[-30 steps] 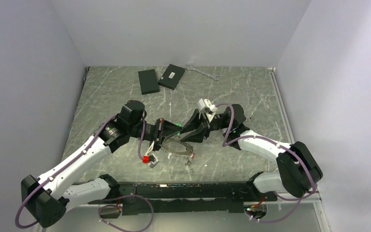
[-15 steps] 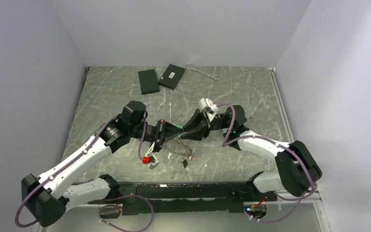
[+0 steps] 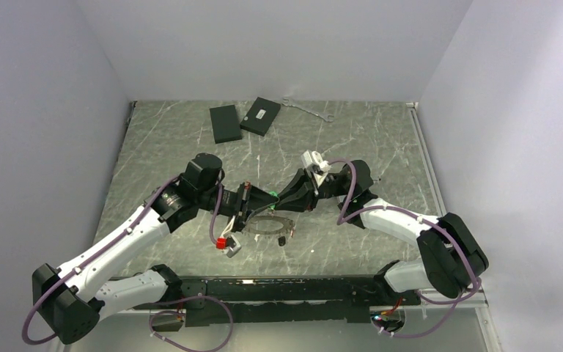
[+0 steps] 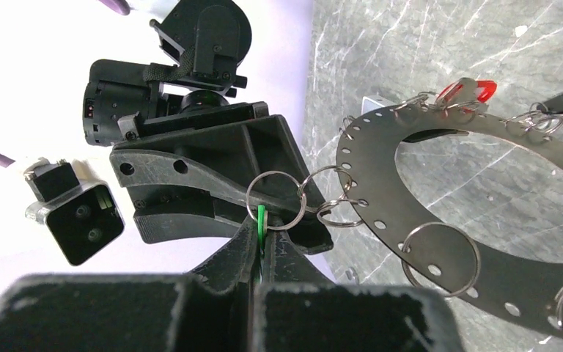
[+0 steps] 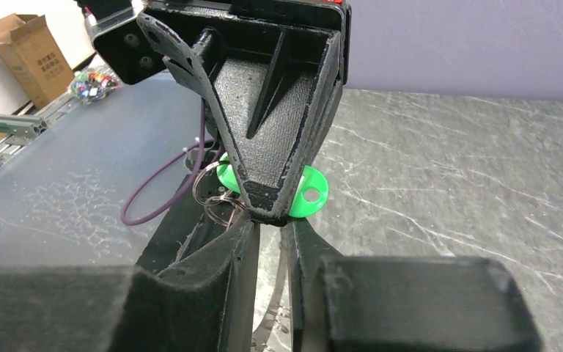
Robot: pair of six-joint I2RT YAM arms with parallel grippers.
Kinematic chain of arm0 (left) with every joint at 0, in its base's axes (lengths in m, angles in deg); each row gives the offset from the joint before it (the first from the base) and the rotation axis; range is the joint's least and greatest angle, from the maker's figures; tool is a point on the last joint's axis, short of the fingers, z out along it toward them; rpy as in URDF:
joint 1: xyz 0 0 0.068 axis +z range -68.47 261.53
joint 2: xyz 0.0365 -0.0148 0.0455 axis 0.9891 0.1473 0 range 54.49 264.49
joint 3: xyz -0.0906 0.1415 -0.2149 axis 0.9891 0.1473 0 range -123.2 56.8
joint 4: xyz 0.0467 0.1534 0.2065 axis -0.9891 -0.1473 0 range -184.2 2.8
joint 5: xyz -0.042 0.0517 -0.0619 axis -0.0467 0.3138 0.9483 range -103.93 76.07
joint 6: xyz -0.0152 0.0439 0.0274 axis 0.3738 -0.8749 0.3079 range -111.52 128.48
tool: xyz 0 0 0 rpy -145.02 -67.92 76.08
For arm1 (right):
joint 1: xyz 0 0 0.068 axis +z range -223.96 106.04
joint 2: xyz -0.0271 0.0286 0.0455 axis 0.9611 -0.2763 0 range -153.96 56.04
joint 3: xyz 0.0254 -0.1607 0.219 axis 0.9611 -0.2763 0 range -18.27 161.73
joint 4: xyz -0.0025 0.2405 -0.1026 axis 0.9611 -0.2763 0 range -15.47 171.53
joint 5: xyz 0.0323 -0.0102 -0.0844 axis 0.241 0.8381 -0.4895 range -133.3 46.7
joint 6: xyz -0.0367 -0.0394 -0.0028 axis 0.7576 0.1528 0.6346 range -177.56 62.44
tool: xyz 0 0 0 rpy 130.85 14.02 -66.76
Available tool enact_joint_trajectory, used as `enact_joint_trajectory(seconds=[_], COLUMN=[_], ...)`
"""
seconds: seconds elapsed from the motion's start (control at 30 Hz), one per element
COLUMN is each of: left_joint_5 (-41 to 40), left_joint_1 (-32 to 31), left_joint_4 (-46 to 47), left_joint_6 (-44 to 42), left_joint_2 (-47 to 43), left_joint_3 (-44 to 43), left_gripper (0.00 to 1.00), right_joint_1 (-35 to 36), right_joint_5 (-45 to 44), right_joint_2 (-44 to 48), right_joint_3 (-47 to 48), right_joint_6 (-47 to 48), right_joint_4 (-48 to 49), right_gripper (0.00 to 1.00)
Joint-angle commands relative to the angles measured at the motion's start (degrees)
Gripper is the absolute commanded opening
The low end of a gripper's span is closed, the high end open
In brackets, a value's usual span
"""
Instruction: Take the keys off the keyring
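Note:
The grey keyring (image 3: 267, 224) hangs well above the table between both arms. In the left wrist view it is a flat perforated band (image 4: 381, 169) carrying several small split rings. My left gripper (image 4: 262, 236) is shut on a green key (image 4: 262, 218), which a chain of split rings links to the keyring. My right gripper (image 5: 267, 220) faces it tip to tip, its jaws a narrow gap apart, with the keyring's thin edge showing through the gap. The green key (image 5: 309, 192) shows behind the left fingertip. A red key (image 4: 469, 89) and a black key (image 3: 282, 240) hang from the keyring.
Two flat black boxes (image 3: 226, 122) (image 3: 259, 116) and a thin silver wrench (image 3: 308, 110) lie at the far edge of the marbled table (image 3: 381, 147). White walls close in the left, far and right sides.
The keyring tilted up half a second ago and now hangs flatter. Both grippers have stayed nearly in place. The black key has swung a little to the left.

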Motion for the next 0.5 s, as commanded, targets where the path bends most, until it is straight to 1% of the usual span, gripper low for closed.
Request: enact_joint_trajectory(seconds=[0.0, 0.03, 0.07, 0.1, 0.2, 0.37, 0.47], left_joint_5=[0.49, -0.04, -0.58, -1.15, -2.55, -3.3, -3.1], left_joint_1=[0.22, 0.27, 0.27, 0.23, 0.29, 0.31, 0.34], left_joint_4=[2.22, 2.32, 2.52, 2.74, 2.98, 4.04, 3.89], left_joint_6=[0.92, 1.51, 2.36, 3.19, 3.94, 3.69, 3.2], left_joint_2=[-1.29, -1.51, -1.83, -2.09, -2.99, -4.11, -4.39], left_joint_3=[-2.26, -2.21, -2.12, -2.02, -1.5, -0.08, 0.23], left_gripper=[0.0, 0.0, 0.0, 0.0, 0.0, 0.0, 0.0], right_joint_1=[1.02, 1.03, 0.95, 0.9, 0.9, 0.6, 0.58], right_joint_5=[1.87, 1.76, 1.71, 1.51, 0.48, -3.8, -3.23], right_joint_2=[0.34, 0.45, 0.45, 0.51, 0.47, -0.16, -0.63], right_joint_3=[-0.41, -0.35, -0.14, -0.07, 0.0, 0.4, -0.97], right_joint_6=[1.21, 1.12, 1.09, 1.05, -0.48, -3.78, -6.06], right_joint_4=[1.37, 1.24, 0.65, 0.34, 0.3, -1.68, 3.21], right_gripper=[0.15, 0.1, 0.02, 0.0, 0.0, 0.0, 0.0])
